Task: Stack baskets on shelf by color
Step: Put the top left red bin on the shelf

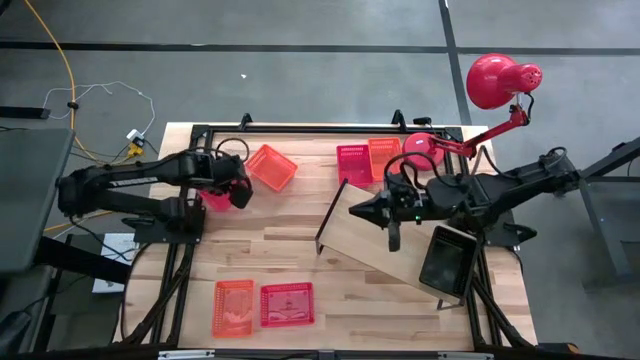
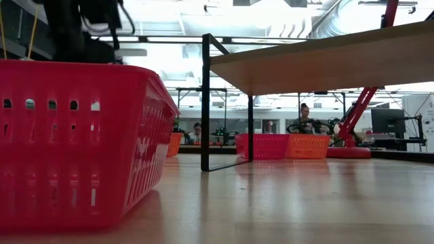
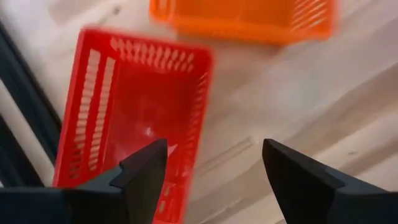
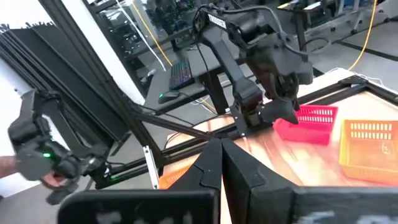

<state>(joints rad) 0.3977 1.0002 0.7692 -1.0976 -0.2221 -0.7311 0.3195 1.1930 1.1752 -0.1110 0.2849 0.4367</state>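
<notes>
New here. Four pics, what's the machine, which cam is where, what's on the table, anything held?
Two dark robot arms work at a wooden table. One camera looks straight down, one sits at tabletop height, one rides each wrist. On the table: orange and red baskets, a black basket, a pale shelf and a red lamp. The left hand is open above a red basket, holding nothing. The right hand is shut and empty over the shelf.

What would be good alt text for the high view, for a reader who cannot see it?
Seen from above, the left gripper, open, hovers over a red basket beside an orange basket on the wooden table. The right gripper, shut, is above the shelf.
</notes>
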